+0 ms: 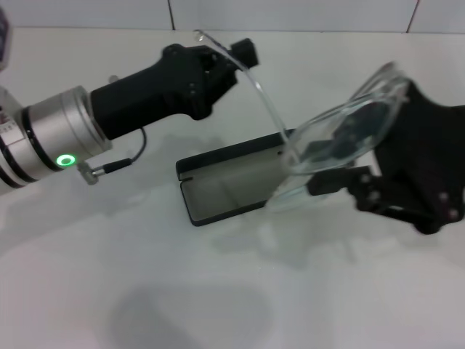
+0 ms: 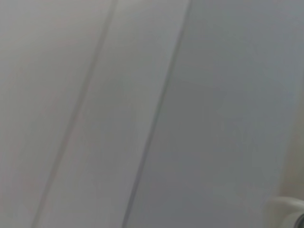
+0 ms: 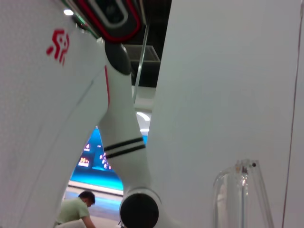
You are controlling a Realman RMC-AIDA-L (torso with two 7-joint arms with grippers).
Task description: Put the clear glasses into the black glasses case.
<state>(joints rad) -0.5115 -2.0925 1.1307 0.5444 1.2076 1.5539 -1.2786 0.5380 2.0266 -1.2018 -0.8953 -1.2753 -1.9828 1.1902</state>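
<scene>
In the head view the clear glasses (image 1: 341,131) hang tilted in the air above the right end of the black glasses case (image 1: 218,190). The case lies open on the white table, grey lining up, its lid (image 1: 229,157) raised along the far side. My right gripper (image 1: 347,180) comes in from the right and is shut on the lens front. One thin clear arm of the glasses (image 1: 263,98) curves up and left to my left gripper (image 1: 238,57), which is shut on it near its tip. The right wrist view shows a piece of the clear glasses (image 3: 242,194).
The white table (image 1: 145,291) spreads around the case, with a tiled wall (image 1: 290,13) behind it. The left wrist view shows pale wall panels (image 2: 142,114). In the right wrist view I see the robot's white body (image 3: 118,137) and a person far off (image 3: 76,206).
</scene>
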